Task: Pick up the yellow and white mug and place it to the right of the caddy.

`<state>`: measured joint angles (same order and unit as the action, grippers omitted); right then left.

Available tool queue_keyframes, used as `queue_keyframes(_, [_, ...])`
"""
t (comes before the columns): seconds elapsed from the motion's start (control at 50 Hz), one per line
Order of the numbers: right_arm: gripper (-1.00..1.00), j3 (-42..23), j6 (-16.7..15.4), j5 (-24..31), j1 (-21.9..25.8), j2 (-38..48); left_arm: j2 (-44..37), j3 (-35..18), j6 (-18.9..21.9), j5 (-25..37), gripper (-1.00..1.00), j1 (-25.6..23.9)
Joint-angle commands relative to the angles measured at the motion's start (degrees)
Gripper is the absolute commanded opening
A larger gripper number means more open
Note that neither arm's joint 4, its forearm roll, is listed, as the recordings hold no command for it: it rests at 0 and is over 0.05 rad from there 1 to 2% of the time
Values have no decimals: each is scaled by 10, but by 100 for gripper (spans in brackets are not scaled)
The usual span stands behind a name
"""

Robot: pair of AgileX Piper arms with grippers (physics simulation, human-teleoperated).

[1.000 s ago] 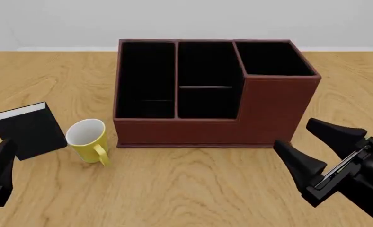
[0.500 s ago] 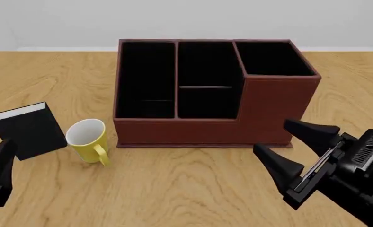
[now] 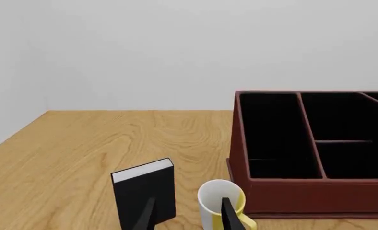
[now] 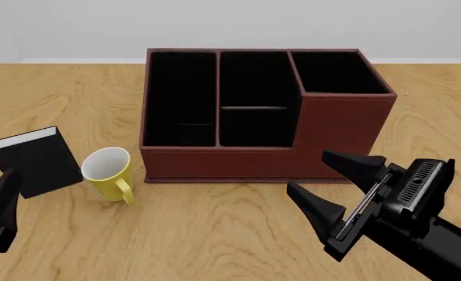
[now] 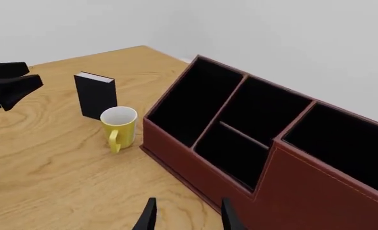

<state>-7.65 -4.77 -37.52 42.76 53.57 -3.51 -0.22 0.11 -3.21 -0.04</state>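
Leftward across the table, in front of the caddy point(image 4: 262, 111), the right gripper point(image 4: 328, 175) has slid, its jaws spread wide and empty. Upright near the caddy's left front corner stands the yellow and white mug point(image 4: 109, 172), beside a black book point(image 4: 35, 159). Only partly seen at the front view's left edge, the left gripper point(image 3: 185, 215) hangs open, holding nothing.

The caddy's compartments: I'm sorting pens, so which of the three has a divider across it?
The middle compartment of the caddy: a horizontal crossbar splits it front from back. The left and the taller right one are undivided.
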Motion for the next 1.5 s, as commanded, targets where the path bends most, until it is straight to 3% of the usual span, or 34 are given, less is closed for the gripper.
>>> queue_keyframes(0.02, [100, -8, -4, -39, 14, 48, -11, 1, 0, -12, 100, 0])
queue_keyframes(0.36, [100, -25, -3, -81, 32, 115, 23, -3, 1, 26, 100, 0])
queue_keyframes(0.56, [100, -43, 1, -97, 39, 151, -25, 2, 0, -27, 100, 0])
queue_keyframes(0.74, [100, -64, -1, -103, 54, 173, 8, 0, 0, 7, 100, 0])
queue_keyframes(1.5, [100, -143, 13, -144, 98, 317, 2, 1, 1, 2, 100, 0])
